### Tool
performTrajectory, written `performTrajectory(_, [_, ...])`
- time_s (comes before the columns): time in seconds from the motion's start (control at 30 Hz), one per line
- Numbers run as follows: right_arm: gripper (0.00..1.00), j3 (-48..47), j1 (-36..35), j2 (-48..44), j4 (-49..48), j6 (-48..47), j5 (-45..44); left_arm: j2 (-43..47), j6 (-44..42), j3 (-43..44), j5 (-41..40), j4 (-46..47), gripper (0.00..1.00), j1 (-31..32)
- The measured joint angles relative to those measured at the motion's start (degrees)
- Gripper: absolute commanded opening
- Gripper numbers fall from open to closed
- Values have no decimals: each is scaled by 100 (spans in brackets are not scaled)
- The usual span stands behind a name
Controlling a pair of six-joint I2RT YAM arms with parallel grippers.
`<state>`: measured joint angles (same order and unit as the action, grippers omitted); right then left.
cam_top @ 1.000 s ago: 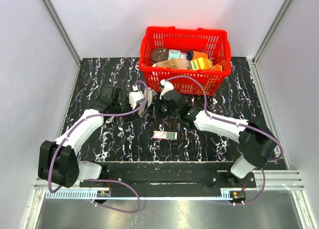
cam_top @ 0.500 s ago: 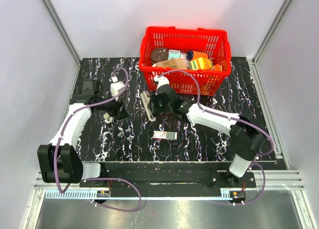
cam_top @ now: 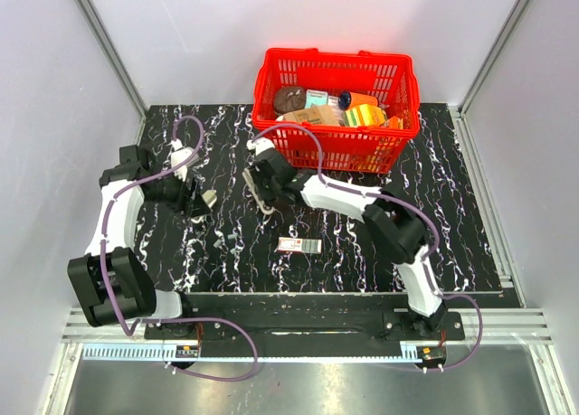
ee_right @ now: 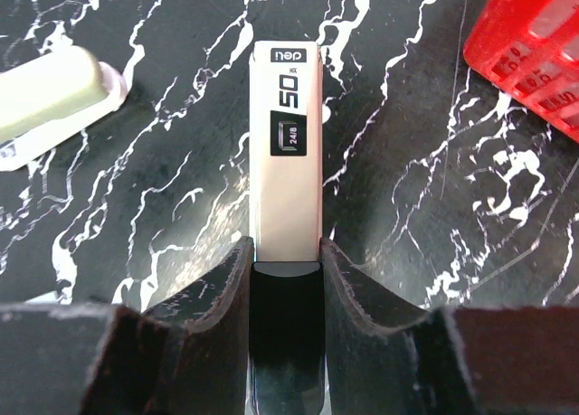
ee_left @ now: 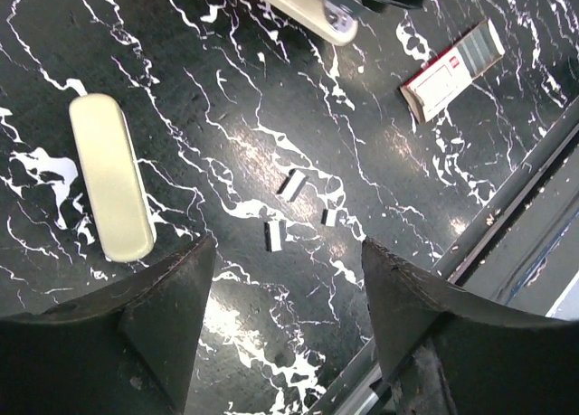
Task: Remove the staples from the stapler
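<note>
Cream with a black tail, the stapler (ee_right: pixel 288 162) stretches along the black marbled surface (cam_top: pixel 470 189), just in front of the red basket (cam_top: pixel 362 151). Whether it rests there or is slightly lifted I cannot tell. My right end effector (ee_right: pixel 285 252) is clamped on that black tail, one finger against each long side, and the printed end points away from my wrist. My left end effector (ee_left: pixel 285 245) hangs over the surface further left, jaws spread wide, gripping nothing. Below it lie three small clumps of staples (ee_left: pixel 291 184), loose on the surface, close together and apart from the stapler. A cream piece (ee_left: pixel 109 175), oblong and rounded, lies flat beside them. In my left wrist view part of the stapler shows at the top edge, under my right end effector. A small box (ee_left: pixel 452 70) with a red and white label lies nearer my bases than the stapler, apart from it and near the staples. The basket holds assorted packets. Whether more staples sit inside the stapler I cannot tell.
</note>
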<state>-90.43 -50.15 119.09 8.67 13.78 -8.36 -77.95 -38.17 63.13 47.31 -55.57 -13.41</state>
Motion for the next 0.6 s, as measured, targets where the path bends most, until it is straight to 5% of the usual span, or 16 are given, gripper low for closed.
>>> performTrajectory(0.2, [0, -769, -11, 807, 245, -334, -190, 0, -380, -2, -184, -199, 72, -66])
performTrajectory(0.27, [1, -1047, -11, 1058, 328, -455, -262, 0, -433, -7, -216, -203, 80, -107])
performTrajectory(0.43, [69, -1231, -11, 1222, 389, -680, -374, -28, -656, -96, -260, -256, 79, -129])
performTrajectory(0.6, [87, -1049, -11, 1093, 133, -881, -389, -87, -774, -273, -452, -278, 79, -133])
